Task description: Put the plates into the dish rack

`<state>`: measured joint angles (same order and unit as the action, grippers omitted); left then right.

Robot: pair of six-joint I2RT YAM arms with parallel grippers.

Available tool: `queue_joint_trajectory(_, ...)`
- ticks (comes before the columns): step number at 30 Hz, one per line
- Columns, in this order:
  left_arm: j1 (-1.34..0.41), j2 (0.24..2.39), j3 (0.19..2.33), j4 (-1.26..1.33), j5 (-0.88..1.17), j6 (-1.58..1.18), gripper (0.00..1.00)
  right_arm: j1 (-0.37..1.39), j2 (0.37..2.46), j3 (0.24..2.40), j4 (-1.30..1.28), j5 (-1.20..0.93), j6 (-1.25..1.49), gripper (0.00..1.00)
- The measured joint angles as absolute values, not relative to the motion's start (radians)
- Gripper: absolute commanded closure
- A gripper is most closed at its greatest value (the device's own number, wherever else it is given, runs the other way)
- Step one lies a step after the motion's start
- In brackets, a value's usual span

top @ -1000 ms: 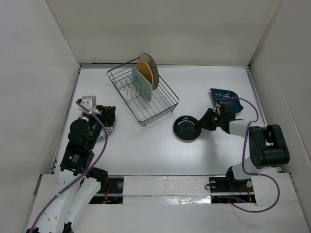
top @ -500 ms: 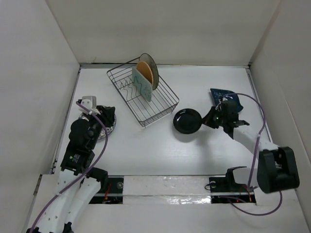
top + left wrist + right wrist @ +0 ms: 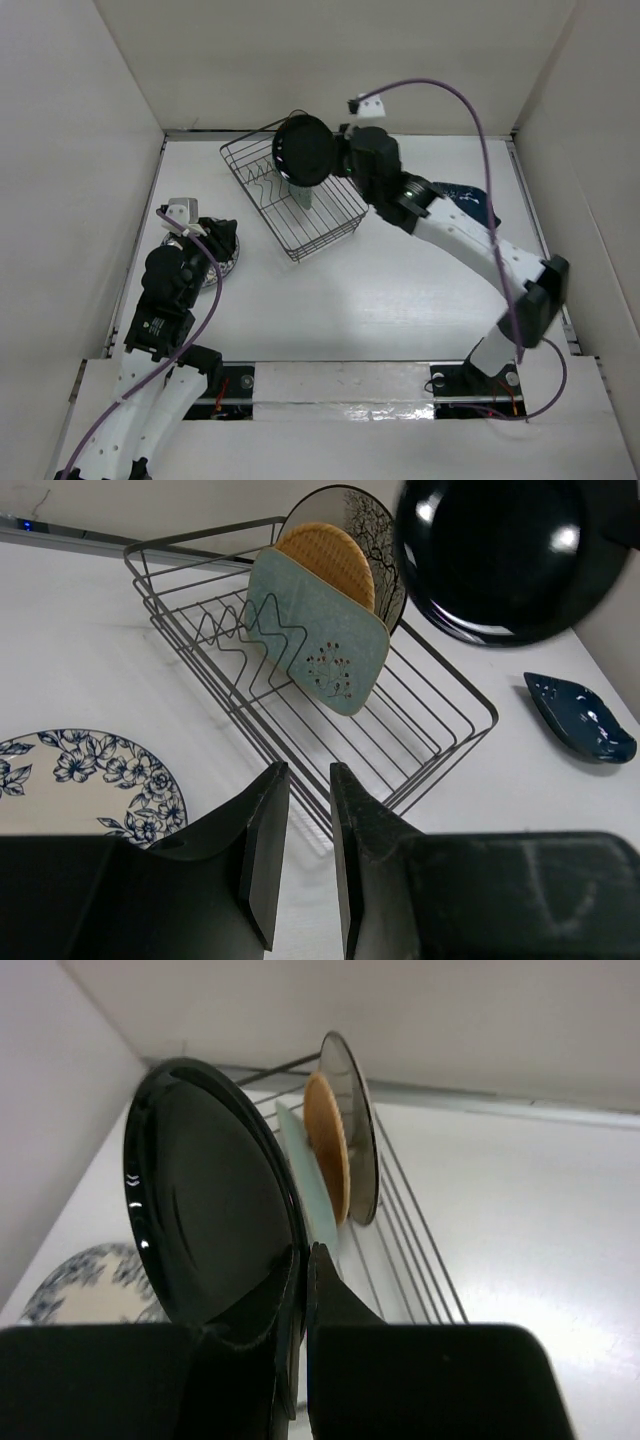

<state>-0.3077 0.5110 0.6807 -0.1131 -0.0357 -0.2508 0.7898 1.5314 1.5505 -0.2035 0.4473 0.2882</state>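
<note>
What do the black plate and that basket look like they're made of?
The black plate looks like glossy glazed ceramic or melamine; bright light spots glint on it. The dish rack looks like thin grey metal wire, bent into zigzag prongs, with a dull finish.

floral plate (image 3: pixel 85 780) cut by left hand (image 3: pixel 300 855), black plate (image 3: pixel 304 151) hiding racked plates
</note>
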Motion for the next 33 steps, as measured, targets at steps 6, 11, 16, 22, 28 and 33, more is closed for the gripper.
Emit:
queue_joint_trajectory(6,-0.308,0.511,0.681,-0.113,-0.036,-0.251,0.79,0.86,2.011,2.06,-0.251,0.718,0.132,1.0)
queue_joint_trajectory(11,-0.308,0.514,0.681,-0.114,-0.041,-0.251,0.79,0.875,2.292,2.297,-0.269,0.867,0.014,1.0)
queue_joint_trajectory(16,-0.308,0.525,0.681,-0.115,-0.05,-0.251,0.79,0.879,2.428,2.395,-0.247,0.924,-0.096,1.0)
queue_joint_trajectory(22,-0.308,0.54,0.681,-0.117,-0.054,-0.251,0.79,0.891,2.468,2.449,-0.161,0.983,-0.209,1.0)
queue_joint_trajectory(28,-0.308,0.553,0.681,-0.117,-0.054,-0.251,0.79,0.892,2.481,2.446,-0.04,1.01,-0.297,1.0)
queue_joint_trajectory(33,-0.308,0.57,0.681,-0.117,-0.055,-0.251,0.79,0.902,2.528,2.44,0.014,0.994,-0.319,1.0)
